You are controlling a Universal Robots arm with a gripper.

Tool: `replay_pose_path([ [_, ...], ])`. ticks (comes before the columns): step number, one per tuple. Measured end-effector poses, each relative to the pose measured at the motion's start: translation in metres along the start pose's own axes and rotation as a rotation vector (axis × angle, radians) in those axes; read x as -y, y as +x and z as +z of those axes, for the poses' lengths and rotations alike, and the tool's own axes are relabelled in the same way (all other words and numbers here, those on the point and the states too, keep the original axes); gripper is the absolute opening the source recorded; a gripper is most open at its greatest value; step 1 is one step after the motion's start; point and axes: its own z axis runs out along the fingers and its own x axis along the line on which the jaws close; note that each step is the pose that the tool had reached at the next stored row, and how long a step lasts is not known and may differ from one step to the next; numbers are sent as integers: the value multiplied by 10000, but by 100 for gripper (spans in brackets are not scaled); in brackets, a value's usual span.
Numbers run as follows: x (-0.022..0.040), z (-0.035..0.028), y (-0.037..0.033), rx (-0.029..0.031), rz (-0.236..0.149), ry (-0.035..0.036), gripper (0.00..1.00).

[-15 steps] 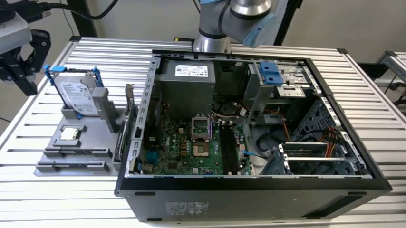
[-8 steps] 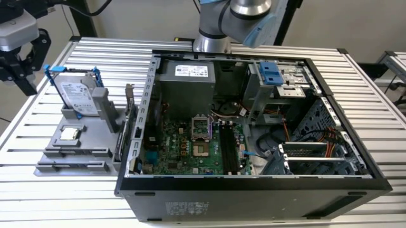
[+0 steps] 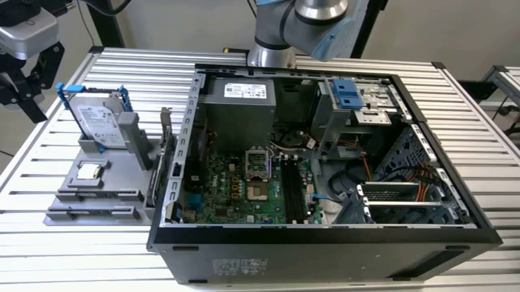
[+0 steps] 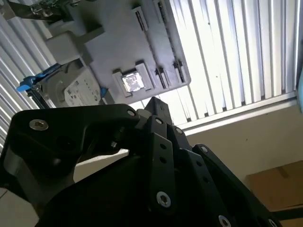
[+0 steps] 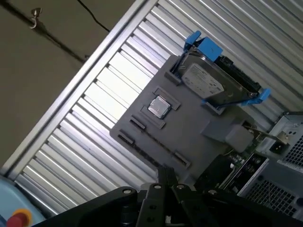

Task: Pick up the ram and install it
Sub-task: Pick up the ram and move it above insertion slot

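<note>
- Right at the lens in both wrist views: the black linkage of the gripper. No telling from here whether the jaws are apart or together.
- Beyond it, the gray holder sits on the slatted bench, close to the bench edge on the exterior view's left.
- At the holder's end farthest from the hard drive, a thin dark strip lies in a long slot. That looks like the ram, though I can't be sure.
- A square chip sits mid-holder, and the hard drive stands in its blue frame at the other end.
- A card with a metal bracket stands upright between the holder and the computer case.
- The case lies open mid-bench, with the motherboard and its black slots showing.
- The arm rises at the bench's far edge.
</note>
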Motion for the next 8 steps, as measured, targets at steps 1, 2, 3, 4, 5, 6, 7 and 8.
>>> replay_pose_path([
  [1,0,0,0,-10,-177,-3,0],
  [2,0,0,0,-19,-362,-6,0],
  [3,0,0,0,-28,-547,-9,0],
  [4,0,0,0,-37,-727,-12,0],
  [5,0,0,0,-46,-906,-15,0],
  [6,0,0,0,-55,-1067,-18,0],
  [7,0,0,0,-63,-1213,-21,0],
  [8,0,-1,0,-71,-1353,-23,0],
])
